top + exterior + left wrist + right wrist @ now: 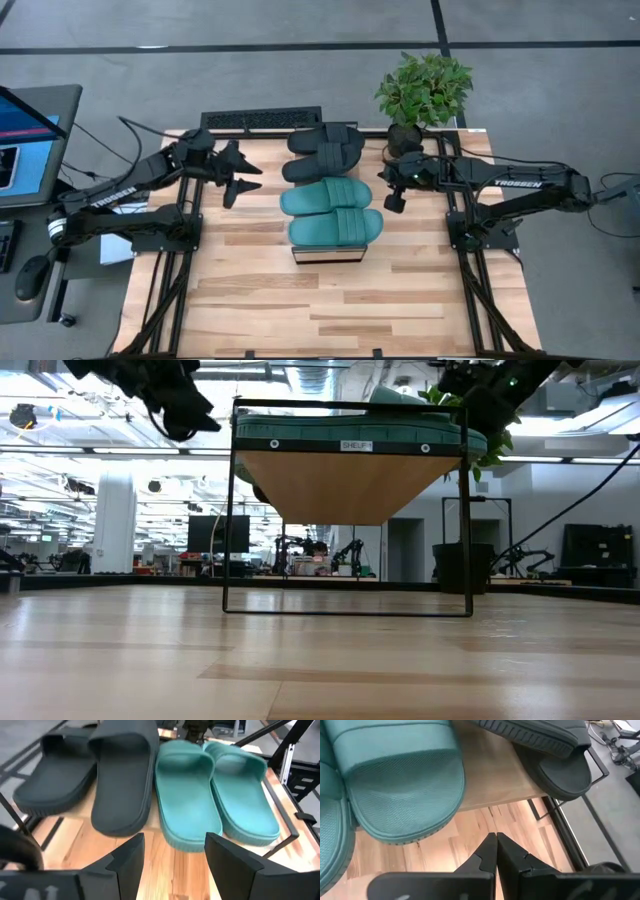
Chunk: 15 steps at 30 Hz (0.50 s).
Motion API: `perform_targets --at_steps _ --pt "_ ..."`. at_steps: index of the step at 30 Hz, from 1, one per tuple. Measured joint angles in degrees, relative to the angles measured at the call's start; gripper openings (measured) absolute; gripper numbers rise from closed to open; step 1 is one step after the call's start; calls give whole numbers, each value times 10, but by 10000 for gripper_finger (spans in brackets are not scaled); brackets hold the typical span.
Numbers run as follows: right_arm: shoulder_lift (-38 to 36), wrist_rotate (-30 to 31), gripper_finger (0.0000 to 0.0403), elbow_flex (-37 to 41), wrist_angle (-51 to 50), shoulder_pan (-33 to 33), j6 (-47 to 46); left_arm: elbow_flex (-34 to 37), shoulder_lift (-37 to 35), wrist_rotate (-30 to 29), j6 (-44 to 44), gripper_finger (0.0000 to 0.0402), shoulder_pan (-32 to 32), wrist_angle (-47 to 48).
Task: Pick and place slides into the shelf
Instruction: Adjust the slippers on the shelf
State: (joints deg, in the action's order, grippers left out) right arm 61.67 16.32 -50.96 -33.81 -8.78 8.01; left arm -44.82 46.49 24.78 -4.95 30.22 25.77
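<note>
All four slides (330,190) lie side by side on the shelf (328,253). They look light, soft and grippy, best pinched across the strap. Left tool (243,173) gapes empty beside the shelf; right tool (392,190) is closed, empty.

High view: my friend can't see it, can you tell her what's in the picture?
Four slides, two black and two teal, lie side by side on a shelf. The open left gripper and shut right gripper flank them, holding nothing.

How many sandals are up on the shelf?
4, all on the shelf. Two black slides lie side by side at the end nearer the plant; two teal slides lie side by side at the other end. None looks hidden.
</note>
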Motion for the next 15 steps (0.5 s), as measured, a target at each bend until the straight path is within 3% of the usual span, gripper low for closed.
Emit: perform_targets --at_steps 10,15 --pt "-1 -2 0 0 2 -5 38 18 -1 2 -36 194 0 1" --pt "13 -70 0 0 -4 -19 68 18 -2 1 -40 194 0 0"
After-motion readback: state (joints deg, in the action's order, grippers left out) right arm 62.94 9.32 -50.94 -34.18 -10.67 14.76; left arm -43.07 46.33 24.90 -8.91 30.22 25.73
